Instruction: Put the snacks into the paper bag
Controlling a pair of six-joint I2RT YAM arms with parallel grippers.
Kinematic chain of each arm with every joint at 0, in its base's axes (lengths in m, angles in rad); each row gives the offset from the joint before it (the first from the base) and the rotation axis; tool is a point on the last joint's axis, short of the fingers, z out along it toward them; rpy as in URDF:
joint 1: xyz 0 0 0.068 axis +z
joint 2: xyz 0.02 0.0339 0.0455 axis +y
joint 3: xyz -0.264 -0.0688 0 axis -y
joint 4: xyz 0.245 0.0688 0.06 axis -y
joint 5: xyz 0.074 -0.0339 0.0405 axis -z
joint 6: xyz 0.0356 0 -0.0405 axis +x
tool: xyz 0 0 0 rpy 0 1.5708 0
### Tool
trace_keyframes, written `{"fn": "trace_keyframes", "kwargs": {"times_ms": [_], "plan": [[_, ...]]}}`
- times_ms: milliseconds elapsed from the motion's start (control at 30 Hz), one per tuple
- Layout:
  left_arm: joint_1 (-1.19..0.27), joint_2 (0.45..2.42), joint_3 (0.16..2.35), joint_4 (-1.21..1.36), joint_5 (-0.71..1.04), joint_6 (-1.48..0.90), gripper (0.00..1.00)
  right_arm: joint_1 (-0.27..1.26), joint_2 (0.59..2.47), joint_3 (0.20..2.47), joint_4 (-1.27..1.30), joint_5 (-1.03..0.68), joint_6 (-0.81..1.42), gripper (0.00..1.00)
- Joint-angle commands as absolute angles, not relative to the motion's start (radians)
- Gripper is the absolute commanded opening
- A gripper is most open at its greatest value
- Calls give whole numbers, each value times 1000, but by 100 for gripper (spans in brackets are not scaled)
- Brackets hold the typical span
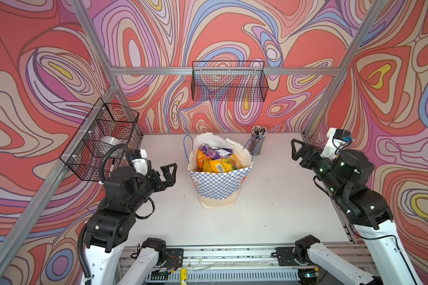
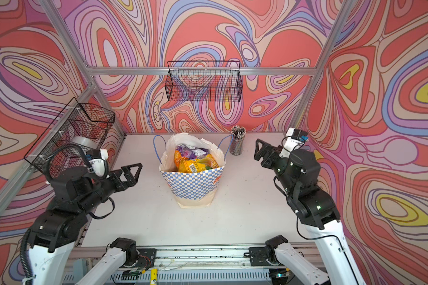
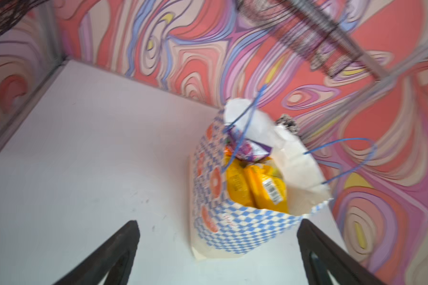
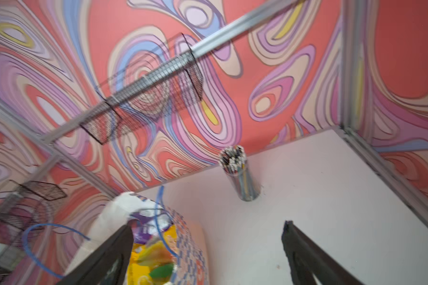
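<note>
Scanning from the left in both top views, you first meet the black wire basket [image 1: 101,138] fixed to the side frame, with a silver roll [image 1: 108,143] lying in it. Just right of that, your left gripper [image 1: 169,176] hangs over the white table [image 1: 269,197], jaws spread wide with nothing between them. It points toward the paper bag [image 1: 218,190] but stands clear of it. In the left wrist view its two dark fingers [image 3: 125,238] frame the bag from a little way off. The bag stands upright near the middle of the table, toward the back, mouth open, its thin blue cord handles [image 1: 186,145] sticking out to either side. The snacks [image 1: 220,162] sit inside it: yellow packets [image 1: 226,166] at the front with a barcode showing, an orange packet [image 1: 200,158] to their left, and a purple packet [image 1: 214,151] behind them. Behind the bag's right handle you have a cup of pencils [image 1: 259,130] close to the back wall. Farther right, your right gripper [image 1: 298,150] is raised near the table's right edge, well apart from the bag, its jaws likewise released and empty.
</note>
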State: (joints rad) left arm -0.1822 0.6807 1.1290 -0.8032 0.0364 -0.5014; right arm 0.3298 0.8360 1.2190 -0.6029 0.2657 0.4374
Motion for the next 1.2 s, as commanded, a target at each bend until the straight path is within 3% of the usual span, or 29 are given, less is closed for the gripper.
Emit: {"fn": "trace_keyframes", "kwargs": {"times_ms": [0,133,233,333,533,833,933,1067,1167], "plan": [[-176,627,870,-688,-281,-525,100,329,862,1018,-452,490,304,98],[-176,551,632,-493,-447,-612,100,293,910,719,-58,557,122,98],[-176,606,558,-416,-597,-657,100,157,991,498,326,368,76,98],[-176,698,525,-332,-739,-635,100,40,1169,435,529,266,157,98],[-173,785,363,62,-843,-396,100,33,1492,399,845,295,111,98],[-172,1096,175,754,-692,-72,100,20,1725,409,1085,237,64,98],[-170,1217,137,1024,-597,27,100,18,1724,456,991,210,58,98],[-169,1326,165,1123,-525,79,100,18,1719,456,984,208,58,98],[-156,1279,213,940,-451,51,100,18,1721,455,989,206,52,98]]}}
